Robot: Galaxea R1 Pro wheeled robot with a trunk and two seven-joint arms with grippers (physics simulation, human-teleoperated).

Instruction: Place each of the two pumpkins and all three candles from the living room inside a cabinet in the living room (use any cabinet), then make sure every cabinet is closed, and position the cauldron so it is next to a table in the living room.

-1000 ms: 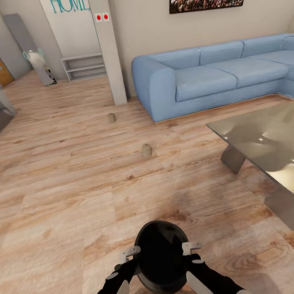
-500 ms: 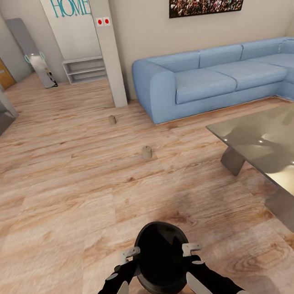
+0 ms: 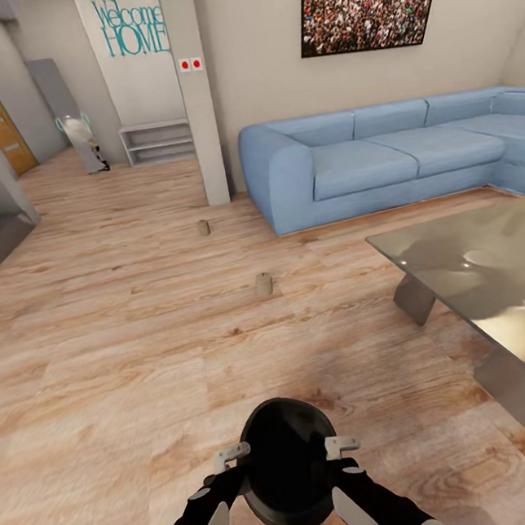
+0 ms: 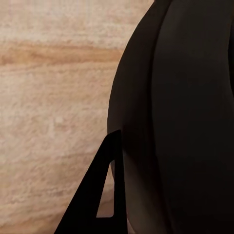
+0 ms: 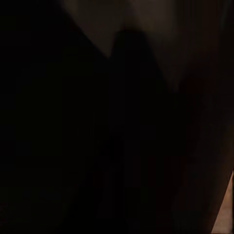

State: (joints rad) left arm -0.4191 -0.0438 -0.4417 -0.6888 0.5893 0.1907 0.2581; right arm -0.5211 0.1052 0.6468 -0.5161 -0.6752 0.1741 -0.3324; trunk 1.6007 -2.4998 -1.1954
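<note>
Between my arms, above the floor: cauldron (image 3: 289,464), well short of the table (image 3: 493,267).
Grip: left gripper (image 3: 231,457) and right gripper (image 3: 341,447) press its opposite sides; finger spread, I cannot tell.
Handling: likely heavy, rigid, smooth; safest clamped on both flanks.
Floor: two candles (image 3: 264,284).

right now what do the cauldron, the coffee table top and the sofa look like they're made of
The cauldron: black, with a faint sheen, perhaps cast iron, though the render leaves that open. The table top: greyish glass by the look, glossy, with bright light spots and soft reflections on it; its slanted legs look like dull grey metal. The sofa: light blue cloth, soft padded cushions with seams, no gloss.
</note>
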